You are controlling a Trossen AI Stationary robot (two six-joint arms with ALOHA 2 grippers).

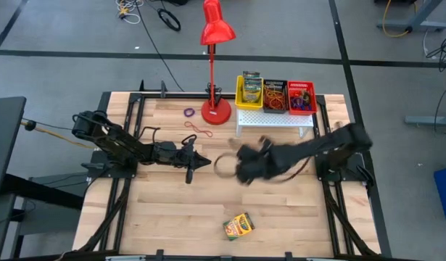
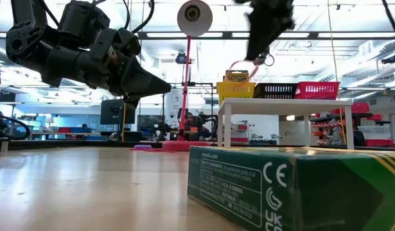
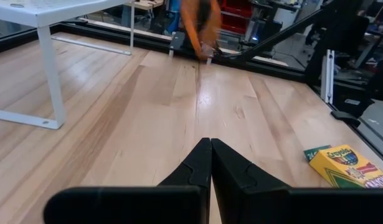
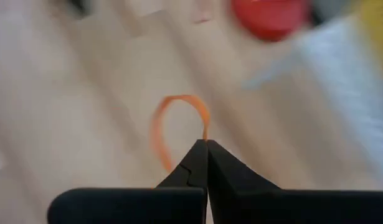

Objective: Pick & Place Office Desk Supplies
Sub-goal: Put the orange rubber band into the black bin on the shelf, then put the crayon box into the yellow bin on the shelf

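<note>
Your orange rubber band [image 4: 172,124] is pinched in the right gripper [image 4: 207,144], whose fingers are fully closed on it, the loop hanging just ahead of the tips, mid-frame in the high view. The black bin [image 1: 275,96] holding other bands lies toward the upper right on the white stand [image 1: 275,118]. The left gripper [image 1: 202,161], shut and empty, waits centre-left. A crayon box [image 1: 238,226] lies lower centre.
</note>
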